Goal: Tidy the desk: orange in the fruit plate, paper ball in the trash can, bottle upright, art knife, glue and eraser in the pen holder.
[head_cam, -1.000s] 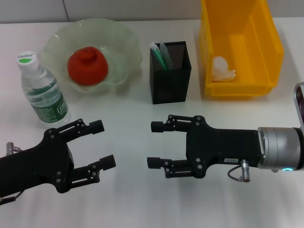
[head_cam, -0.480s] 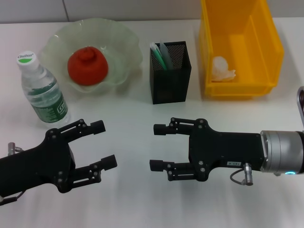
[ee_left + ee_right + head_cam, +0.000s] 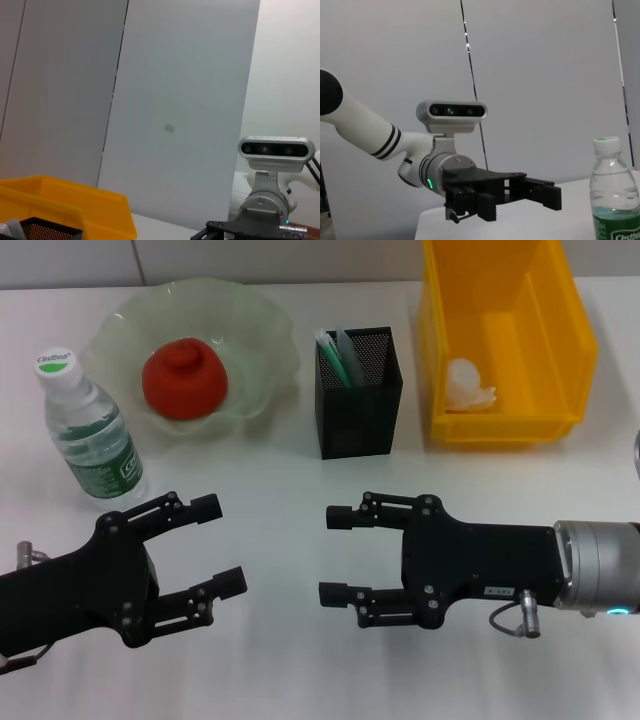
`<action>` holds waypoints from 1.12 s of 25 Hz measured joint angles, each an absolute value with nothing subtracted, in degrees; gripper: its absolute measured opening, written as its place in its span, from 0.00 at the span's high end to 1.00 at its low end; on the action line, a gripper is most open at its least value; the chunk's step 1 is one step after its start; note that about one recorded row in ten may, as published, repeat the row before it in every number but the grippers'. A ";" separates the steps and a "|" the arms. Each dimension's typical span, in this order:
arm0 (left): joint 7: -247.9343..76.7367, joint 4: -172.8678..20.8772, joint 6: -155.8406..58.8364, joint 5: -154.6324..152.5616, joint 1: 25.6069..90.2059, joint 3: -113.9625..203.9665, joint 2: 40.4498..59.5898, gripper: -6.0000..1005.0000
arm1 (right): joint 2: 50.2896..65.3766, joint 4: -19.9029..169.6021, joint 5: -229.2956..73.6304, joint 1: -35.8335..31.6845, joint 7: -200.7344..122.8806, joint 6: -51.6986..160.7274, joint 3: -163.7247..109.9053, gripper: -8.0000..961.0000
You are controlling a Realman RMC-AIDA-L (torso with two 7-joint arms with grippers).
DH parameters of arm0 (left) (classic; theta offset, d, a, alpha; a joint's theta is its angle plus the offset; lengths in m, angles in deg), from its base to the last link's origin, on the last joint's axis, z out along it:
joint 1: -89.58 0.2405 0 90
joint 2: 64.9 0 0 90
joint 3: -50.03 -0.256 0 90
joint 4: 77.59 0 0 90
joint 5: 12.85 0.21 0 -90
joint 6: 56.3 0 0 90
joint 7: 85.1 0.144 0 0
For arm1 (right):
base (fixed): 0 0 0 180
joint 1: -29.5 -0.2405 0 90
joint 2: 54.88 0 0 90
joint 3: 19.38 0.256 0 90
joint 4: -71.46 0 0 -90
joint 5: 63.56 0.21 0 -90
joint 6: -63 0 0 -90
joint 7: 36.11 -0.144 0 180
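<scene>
The orange [image 3: 184, 378] sits inside the fruit plate [image 3: 262, 332], and the paper ball [image 3: 468, 385] lies on the floor of the trash can [image 3: 560, 330]. The pen holder [image 3: 360, 420] holds a green-and-white item and a pale one leaning in its left corner; which tools they are cannot be told. The bottle [image 3: 90, 432] stands upright just left of the plate. The left gripper [image 3: 218, 545] and right gripper [image 3: 335, 555] hover above the table [image 3: 280, 660], both with fingers spread wide and holding nothing.
</scene>
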State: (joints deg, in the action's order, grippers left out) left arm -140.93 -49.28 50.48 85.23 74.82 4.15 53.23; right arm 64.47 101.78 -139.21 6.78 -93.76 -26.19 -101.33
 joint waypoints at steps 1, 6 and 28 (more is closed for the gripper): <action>-140.89 -49.29 50.55 85.23 74.81 4.21 53.23 0.21 | 64.47 101.75 -139.17 6.79 -93.76 -26.32 -101.30 0.21; -140.89 -49.29 50.60 85.23 74.81 4.16 53.23 0.21 | 64.52 101.64 -139.11 7.31 -93.77 -26.37 -101.18 0.21; -140.92 -48.76 50.80 85.13 74.66 4.25 53.23 0.21 | 64.69 101.60 -138.97 7.62 -94.07 -26.39 -101.12 0.21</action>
State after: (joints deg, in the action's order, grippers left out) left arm -140.92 -48.76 50.80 85.13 74.66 4.25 53.23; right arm 64.69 101.60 -138.97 7.62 -94.07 -26.39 -101.12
